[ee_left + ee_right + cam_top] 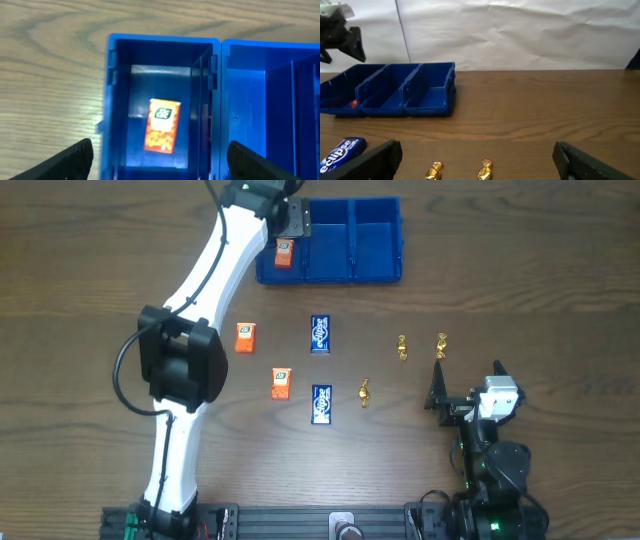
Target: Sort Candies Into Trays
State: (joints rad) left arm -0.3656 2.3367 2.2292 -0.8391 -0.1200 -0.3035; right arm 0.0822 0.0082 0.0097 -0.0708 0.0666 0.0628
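1. Well, wood table (540,290): everything sits on it.
2. Blue tray (376,242), 3 compartments. Left gripper (161,152) hangs directly above its end compartment, fingers spread wide, holding nothing.
3. Right gripper (477,160): fingers spread wide too, nothing btwn them. Well above table, well apart from tray.
4. 2 blue packs (320,334) (321,403): flat on table, off to right gripper's side, apart from it. White lettering on labels.
5. Orange box (161,125): lies flat in that end compartment, right beneath left gripper, not touched. Label up w/ green-and-white patch; print too small to read.
6. 2 more orange boxes (245,337) (282,382): on table, well apart from left gripper.
7. 3 gold-wrapped candies (402,347) (441,345) (365,391): two just ahead of right gripper, third near its side. None touched.
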